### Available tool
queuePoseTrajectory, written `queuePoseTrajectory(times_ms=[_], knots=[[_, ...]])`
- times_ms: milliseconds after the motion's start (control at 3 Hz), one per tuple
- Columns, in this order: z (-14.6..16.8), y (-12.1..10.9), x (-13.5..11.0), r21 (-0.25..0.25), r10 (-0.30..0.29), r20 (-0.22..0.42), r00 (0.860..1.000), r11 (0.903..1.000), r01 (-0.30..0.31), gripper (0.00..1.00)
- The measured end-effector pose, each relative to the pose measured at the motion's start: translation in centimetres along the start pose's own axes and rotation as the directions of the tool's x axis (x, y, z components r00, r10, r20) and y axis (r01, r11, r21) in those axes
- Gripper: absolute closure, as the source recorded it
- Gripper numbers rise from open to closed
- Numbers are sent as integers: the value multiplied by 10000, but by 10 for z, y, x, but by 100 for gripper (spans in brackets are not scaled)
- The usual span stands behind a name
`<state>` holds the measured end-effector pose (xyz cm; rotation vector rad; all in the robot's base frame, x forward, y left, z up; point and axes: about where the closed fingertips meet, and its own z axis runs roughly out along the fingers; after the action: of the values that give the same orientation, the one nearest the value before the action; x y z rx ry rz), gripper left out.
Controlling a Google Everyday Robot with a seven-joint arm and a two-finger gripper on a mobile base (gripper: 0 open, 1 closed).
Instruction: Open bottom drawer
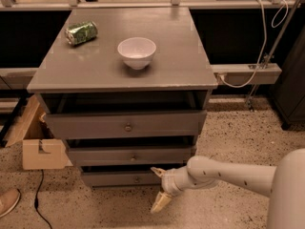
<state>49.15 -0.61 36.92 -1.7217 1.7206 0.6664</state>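
Note:
The grey cabinet has three drawers. The bottom drawer [121, 178] is the lowest one, with a flat grey front and a small round knob [137, 179] at its middle; a dark gap shows above it. My gripper [158, 188] is open, its two cream fingers spread one above the other, right of the knob at the drawer's right end. The upper finger [158, 171] is at the front's top edge and the lower finger [161, 202] hangs below it over the floor. It holds nothing.
Middle drawer [131, 155] and top drawer [125, 124] stand slightly out. A white bowl [137, 52] and a green crushed can [81, 32] sit on the cabinet top. A cardboard box [40, 149] is at the left, a shoe [8, 202] at the bottom left. Speckled floor lies to the right.

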Motion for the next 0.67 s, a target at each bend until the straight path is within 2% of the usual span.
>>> queuePoseTrajectory(times_ms=[333, 667], knots=[[51, -14, 38, 125, 114, -200, 9997, 9999, -112, 0], [51, -14, 38, 126, 114, -201, 9997, 9999, -112, 0]])
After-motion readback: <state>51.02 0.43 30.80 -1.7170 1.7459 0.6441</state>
